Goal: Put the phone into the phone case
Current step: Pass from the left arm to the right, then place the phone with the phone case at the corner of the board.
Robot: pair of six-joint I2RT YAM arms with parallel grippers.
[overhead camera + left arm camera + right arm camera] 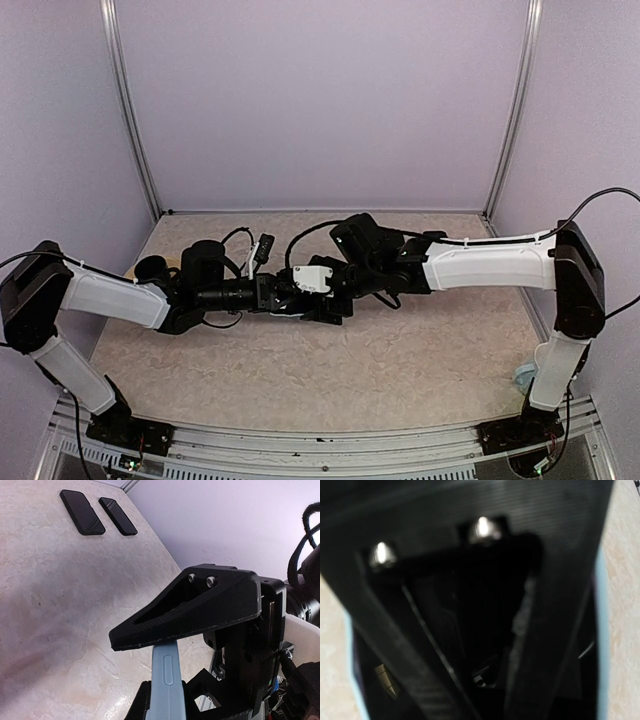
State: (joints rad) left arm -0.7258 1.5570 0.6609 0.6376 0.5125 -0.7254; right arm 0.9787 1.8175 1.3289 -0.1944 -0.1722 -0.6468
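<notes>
Mottled beige tabletop (pixel 400 360) under pale lilac walls (pixel 320 100), with both arms based at 6 o'clock and meeting just left of centre. Closest to the left wrist lens, black left gripper (pixel 288 296) with its upper finger (pixel 190 610) bearing down on the top edge of a pale blue plastic phone case (pixel 168 680), carried edge-on and clear of the table. Closed on it, by the look of things, though the lower finger is mostly cut off at 6 o'clock. Held aloft like that probably to leave the open face free for the other arm. Case itself slim and matte, with a rounded long slot in its side wall. Right gripper (pixel 335 290) set in from 3 o'clock, nose to nose with the left. Wide open, but impossible to tell any load, the right wrist view being dark and blurred. Thin blue rims at 9 and 3 o'clock there, darkness between: possibly the phone, cannot say. Farthest off, at 11 o'clock in the left wrist view, two flat black rectangular slabs (pixel 82 512) side by side on the table, not touching; phones or cases, unclear.
</notes>
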